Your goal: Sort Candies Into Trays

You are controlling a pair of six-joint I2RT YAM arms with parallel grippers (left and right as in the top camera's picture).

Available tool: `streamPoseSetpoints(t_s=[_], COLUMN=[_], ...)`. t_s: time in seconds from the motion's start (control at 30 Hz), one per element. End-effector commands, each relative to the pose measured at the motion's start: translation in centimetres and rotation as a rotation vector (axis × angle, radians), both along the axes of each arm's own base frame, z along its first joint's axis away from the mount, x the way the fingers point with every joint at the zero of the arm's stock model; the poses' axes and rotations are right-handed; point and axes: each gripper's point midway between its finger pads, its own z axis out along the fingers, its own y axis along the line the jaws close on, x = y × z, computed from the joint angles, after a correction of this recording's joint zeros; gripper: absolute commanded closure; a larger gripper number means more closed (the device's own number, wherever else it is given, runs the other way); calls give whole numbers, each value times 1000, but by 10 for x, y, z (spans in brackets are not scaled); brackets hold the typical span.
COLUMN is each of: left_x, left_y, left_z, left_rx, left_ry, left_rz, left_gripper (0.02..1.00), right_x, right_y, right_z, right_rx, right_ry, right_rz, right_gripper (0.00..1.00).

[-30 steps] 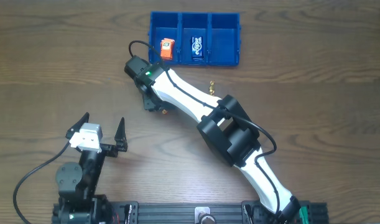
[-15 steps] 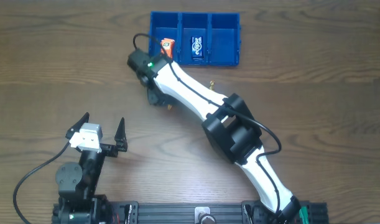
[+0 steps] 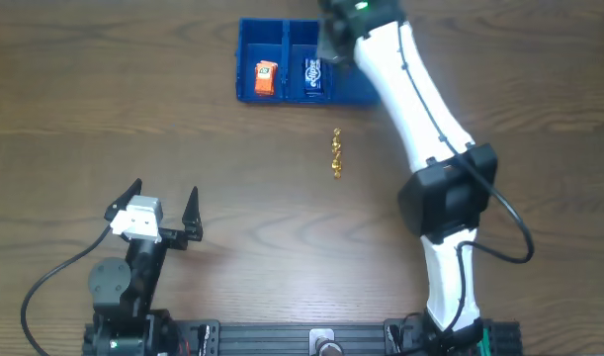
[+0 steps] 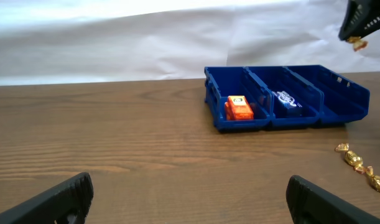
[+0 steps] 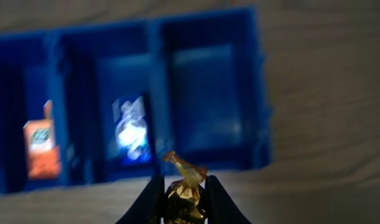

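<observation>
A blue three-compartment tray sits at the table's far side. An orange candy lies in its left compartment, a blue-wrapped candy in the middle one. My right gripper is lifted over the tray, shut on a gold-wrapped candy. The tray lies below it, with the orange candy and blue candy. Gold-wrapped candies lie in a short row on the table near the tray. My left gripper stands open near its base, holding nothing.
The tray's right compartment holds nothing. In the left wrist view the tray stands far off, with the gold candies on the wood beside it.
My right arm swung from in front of the tray up and to the right, lifting a gold candy with it. The row of gold candies on the table is now uncovered. The left arm kept still.
</observation>
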Motion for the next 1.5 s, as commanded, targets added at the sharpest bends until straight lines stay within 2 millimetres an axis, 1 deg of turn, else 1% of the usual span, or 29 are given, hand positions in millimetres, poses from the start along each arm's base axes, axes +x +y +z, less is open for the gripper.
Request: streamPoseSetpoints(t_s=[0.03, 0.17, 0.27, 0.47, 0.7, 0.77, 0.8, 0.83, 0.87, 0.9, 1.07, 1.17, 1.2, 1.27, 1.33, 1.37, 1.4, 1.43, 1.5], left_x=[-1, -1, -1, -1, -1, -1, -1, -1, -1, -1, -1, -1, -1, -1, -1, -1, -1, -1, -1], left_y=[-3, -3, -3, -3, -2, -3, -3, -3, -3, -3, -3, -3, -3, -3, -2, -3, -3, -2, -3], left_z=[-16, -16, -16, -16, -16, -16, -16, -16, -16, -16, -16, -16, -16, -16, -16, -16, -16, -16, -16], left_rx=[8, 8, 8, 8, 8, 8, 8, 8, 8, 8, 8, 8, 8, 8, 8, 8, 8, 8, 8], left_ry=[43, 43, 43, 43, 43, 43, 43, 43, 43, 43, 43, 43, 43, 43, 43, 43, 43, 43, 43], left_rz=[-18, -18, -18, -18, -18, -18, -18, -18, -18, -18, -18, -18, -18, -18, -18, -18, -18, -18, -18], left_gripper=[20, 20, 20, 20, 20, 20, 20, 20, 20, 20, 20, 23, 23, 20, 20, 20, 23, 20, 20], right_x=[16, 26, 29, 31, 33, 35, 36, 38, 39, 41, 42, 38, 36, 32, 26, 22, 9, -4, -33], right_y=[-21, -42, -40, -40, -34, -33, -33, -32, -32, -31, -24, -20, -19, -18, -16, -15, -13, -12, -9], right_z=[3, -12, -20, -36, -57, -63, -65, -67, -67, -66, -64, -64, -60, -46, -20, -8, 10, 18, 20], right_rx=[-46, -41, -22, -25, -31, -32, -32, -32, -31, -29, -29, -30, -32, -30, -25, -22, -20, -24, -29], right_ry=[-32, -31, -26, -17, 12, 14, 15, 13, 8, 0, -13, -2, 2, -6, -35, -48, -50, -31, 46], right_rz=[54, 27, 72, 70, 80, 80, 80, 80, 80, 81, 99, 108, 109, 112, 119, 123, 134, 143, 141], right_gripper=[965, 965, 965, 965, 956, 858, 663, 286, 108, 3, 3, 3, 3, 3, 1, 1, 3, 3, 5])
